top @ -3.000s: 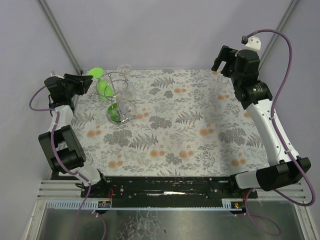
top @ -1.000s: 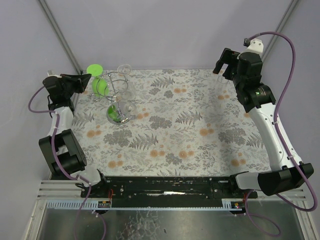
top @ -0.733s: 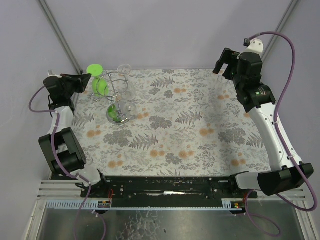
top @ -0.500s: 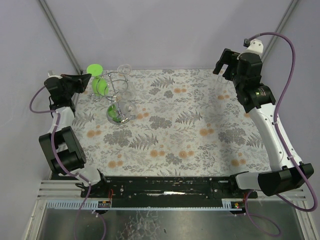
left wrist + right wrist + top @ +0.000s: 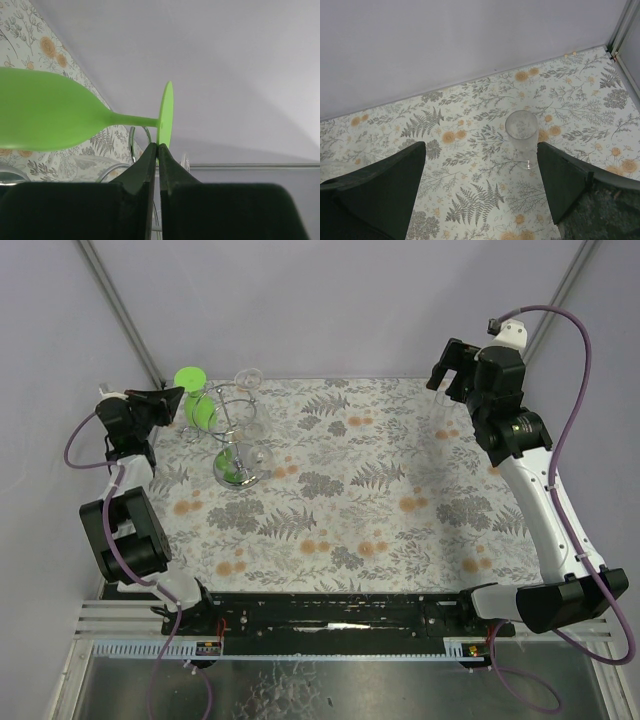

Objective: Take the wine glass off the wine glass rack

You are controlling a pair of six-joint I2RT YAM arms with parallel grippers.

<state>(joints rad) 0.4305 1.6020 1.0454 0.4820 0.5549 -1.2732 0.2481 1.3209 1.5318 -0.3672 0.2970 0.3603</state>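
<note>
A green wine glass lies sideways at the left side of the silver wire wine glass rack. Its round foot points to the back left. My left gripper is shut on the edge of that foot. In the left wrist view the fingers meet at the foot's rim, the green glass stretches to the left, and a rack wire loop shows behind. I cannot tell whether the glass still touches the rack. My right gripper is open and empty, high at the back right.
A clear wine glass hangs on the rack's right side. A clear wine glass stands on the floral cloth below my right gripper. The purple back wall and a corner post are close behind the rack.
The green glass and my left gripper have shifted slightly up and to the back left, away from the rack's post. The right arm has shifted a little.
</note>
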